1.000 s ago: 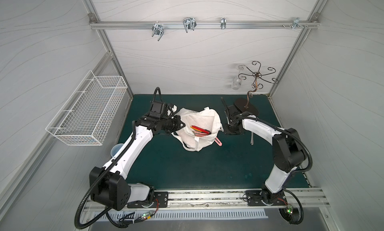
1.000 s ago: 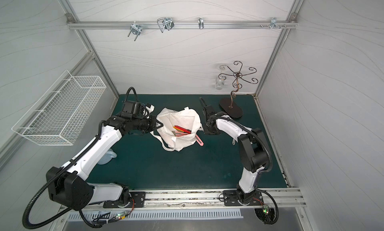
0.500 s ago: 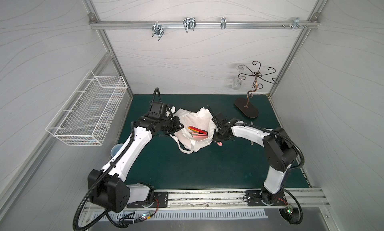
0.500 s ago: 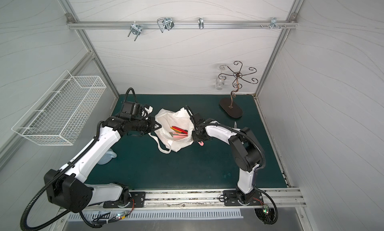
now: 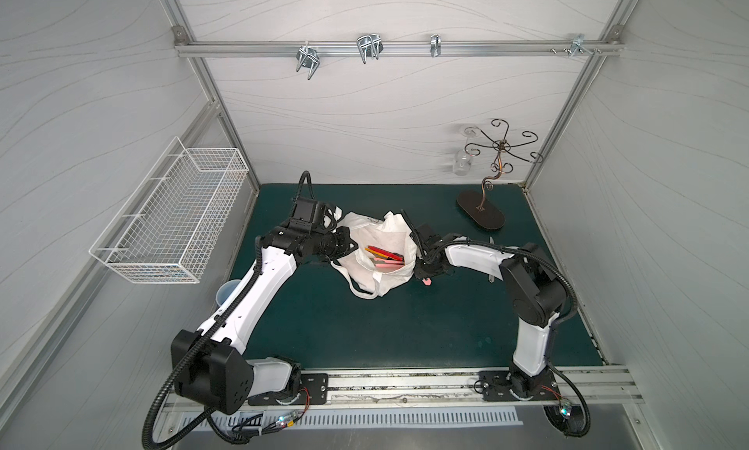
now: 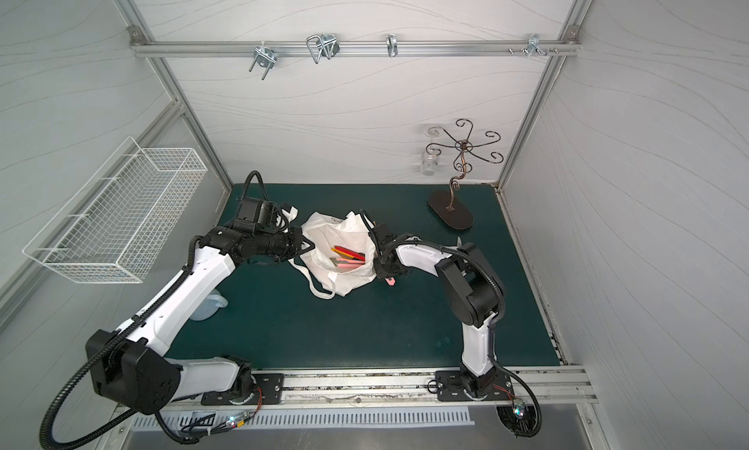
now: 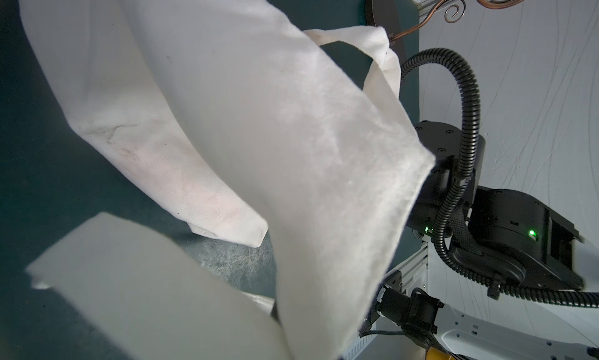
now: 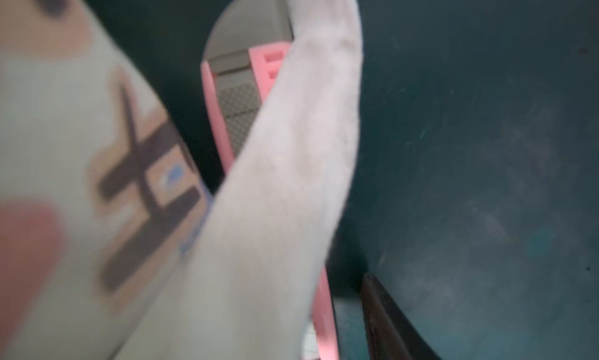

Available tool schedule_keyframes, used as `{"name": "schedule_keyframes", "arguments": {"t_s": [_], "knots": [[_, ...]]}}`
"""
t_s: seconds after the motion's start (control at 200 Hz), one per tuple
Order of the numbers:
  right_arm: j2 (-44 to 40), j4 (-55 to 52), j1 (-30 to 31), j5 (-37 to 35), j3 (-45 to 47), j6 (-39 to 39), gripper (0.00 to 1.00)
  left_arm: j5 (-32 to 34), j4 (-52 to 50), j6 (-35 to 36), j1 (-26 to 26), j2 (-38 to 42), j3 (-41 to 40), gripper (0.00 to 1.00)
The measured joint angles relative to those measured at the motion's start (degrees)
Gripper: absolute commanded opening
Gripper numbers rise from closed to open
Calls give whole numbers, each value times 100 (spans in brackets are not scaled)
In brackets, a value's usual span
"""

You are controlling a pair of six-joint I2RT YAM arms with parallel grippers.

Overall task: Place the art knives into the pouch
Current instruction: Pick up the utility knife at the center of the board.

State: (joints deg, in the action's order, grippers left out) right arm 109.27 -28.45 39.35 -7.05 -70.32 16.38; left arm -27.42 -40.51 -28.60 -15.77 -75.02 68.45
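Item: left gripper (image 5: 351, 248), jaws pressed together on the rim of the pouch (image 5: 379, 281) on the left arm's side. That edge is raised and the mouth gapes upward in both top views. In the left wrist view the white cloth hangs in broad folds close to the lens, with one strap handle (image 7: 379, 60) looping beyond. Item: right gripper (image 5: 422, 272), lowered at the opposite, outer side of the pouch, right against its cloth. Its jaws are about half open, though only one dark, blurred finger (image 8: 385, 313) shows. Item: art knife (image 8: 238, 115), pink body with grey slider, on the mat (image 5: 364, 330) outside the pouch and directly beneath the right gripper. A strap handle of the pouch covers part of it, and one pink end pokes out in both top views. Printed lettering (image 8: 146, 186), blurred, on the pouch's outer face. Coloured items (image 5: 383, 255), red, yellow and pink, inside the pouch. Metal stand (image 5: 481, 214) with curled hooks at the mat's far right corner, a glass (image 5: 462, 165) hanging from it. Pale cup (image 5: 227, 297) at the mat's left edge. Wire basket (image 5: 170, 225) on the left wall. Rail (image 5: 405, 49) with hooks across the back wall.
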Motion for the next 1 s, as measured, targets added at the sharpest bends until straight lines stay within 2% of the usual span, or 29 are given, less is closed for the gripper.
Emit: {"name": "schedule_keyframes", "arguments": {"t_s": [0.135,0.2,0.35,0.495,0.66,0.815,1.0], "knots": [[13,22,13,-61,-4,-9,39,-2,0,7,2,0,0,0],[13,52,28,-72,2,11,32,-2,0,7,2,0,0,0],[-57,94,48,-114,72,111,25,-2,0,7,2,0,0,0],[-350,-175,46,-179,227,225,25,-4,2,4,2,0,0,0],[-1300,-573,-4,-297,433,354,25,-28,7,-4,2,-7,0,0],[-2109,-938,-48,-520,319,378,25,-42,11,-11,2,-31,0,0],[-2557,-1405,-76,-800,-9,372,25,-42,24,-13,2,-37,0,0]]}}
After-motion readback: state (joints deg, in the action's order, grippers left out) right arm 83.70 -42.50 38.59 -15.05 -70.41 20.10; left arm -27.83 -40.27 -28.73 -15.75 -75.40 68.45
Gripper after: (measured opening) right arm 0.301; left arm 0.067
